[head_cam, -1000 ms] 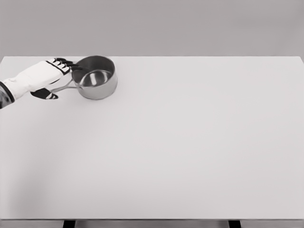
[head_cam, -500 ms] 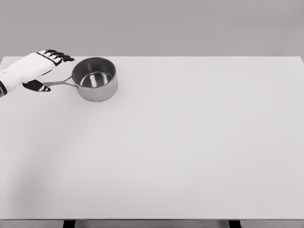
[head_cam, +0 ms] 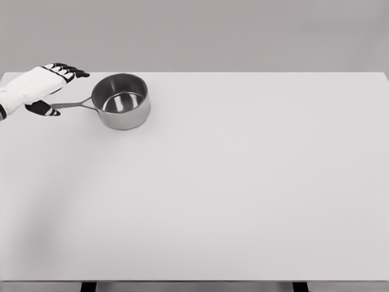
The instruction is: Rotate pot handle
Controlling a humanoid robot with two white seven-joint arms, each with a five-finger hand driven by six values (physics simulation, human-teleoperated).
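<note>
A small steel pot [head_cam: 121, 101] stands upright at the table's far left, its thin handle [head_cam: 74, 105] pointing left. My left hand [head_cam: 50, 85] hovers over the handle's outer end, fingers stretched toward the pot and thumb [head_cam: 40, 109] below the handle tip. The fingers are spread and hold nothing. Whether the thumb touches the handle's tip is unclear. The right arm does not show.
The white table [head_cam: 231, 182] spreads wide to the right and toward me. Its far edge runs just behind the pot, and its left edge lies near my hand.
My left hand has drawn back leftward from the pot's rim to the handle's end. The handle now points more to the left than a second ago.
</note>
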